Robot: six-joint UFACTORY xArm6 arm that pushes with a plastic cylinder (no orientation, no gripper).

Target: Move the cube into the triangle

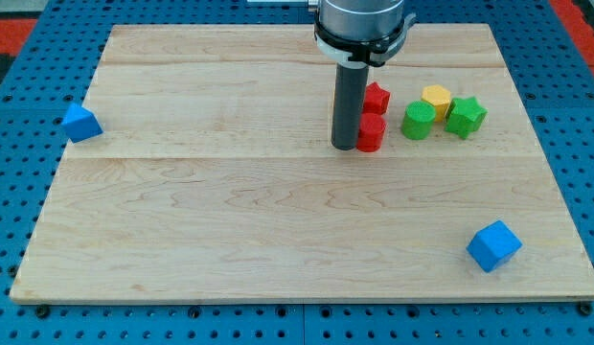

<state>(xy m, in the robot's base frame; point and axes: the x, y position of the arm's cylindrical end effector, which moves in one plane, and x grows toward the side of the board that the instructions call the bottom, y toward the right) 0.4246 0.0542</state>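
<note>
A blue cube [493, 245] sits near the board's lower right corner. A blue triangle block [80, 122] lies on the board's left edge. My tip [344, 146] rests on the board at upper centre, touching the left side of a red cylinder [372, 133]. It is far from both the cube and the triangle.
A red star-like block [376, 97] sits just behind the red cylinder. To the right are a green cylinder [418, 121], a yellow block [436, 98] and a green star-like block [465, 116]. The wooden board [230, 220] lies on a blue pegboard.
</note>
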